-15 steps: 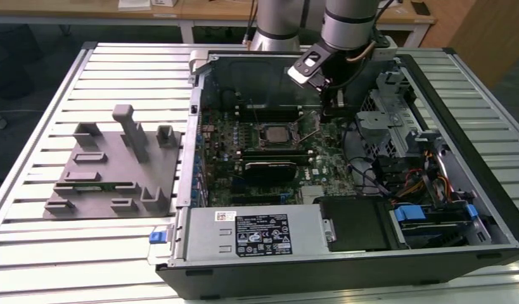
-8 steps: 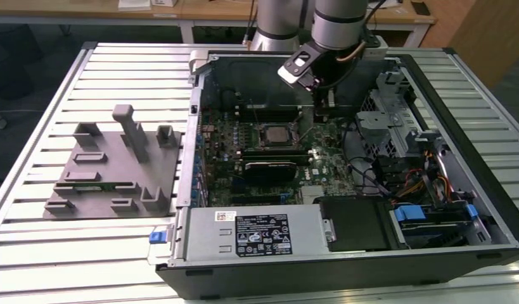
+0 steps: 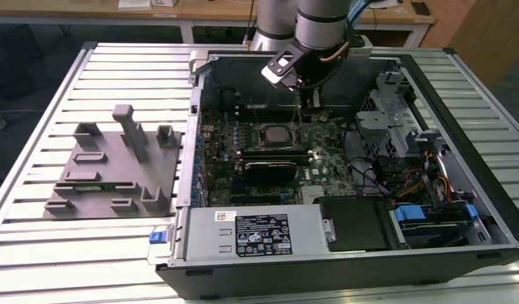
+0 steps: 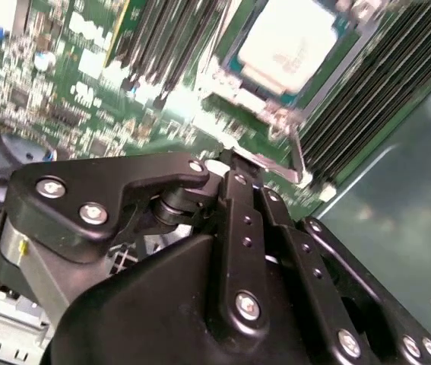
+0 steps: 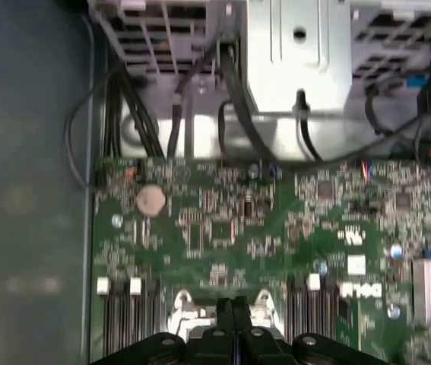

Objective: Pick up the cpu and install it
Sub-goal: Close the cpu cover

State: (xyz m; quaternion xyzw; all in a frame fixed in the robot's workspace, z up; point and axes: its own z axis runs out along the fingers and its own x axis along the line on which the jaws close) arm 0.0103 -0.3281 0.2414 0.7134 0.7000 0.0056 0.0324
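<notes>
Your gripper (image 3: 305, 107) is clenched empty, cpu (image 3: 276, 133) at its 7 o'clock (exterior view). Light but fragile imo, grab by edges.

In the second wrist view the small square cpu with its pale silver metal lid (image 4: 287, 42) runs off the picture's edge, and I cannot tell the marks on the lid. The black jointed gripper (image 4: 226, 161) covers a stretch of the green circuit board (image 4: 63, 84), whose small parts smear together. In the first wrist view its fingertips (image 5: 226, 313) hide the middle of the silver socket frame (image 5: 187, 310). In the exterior view the grey robot arm (image 3: 319, 25) is cut off by the picture's edge.
</notes>
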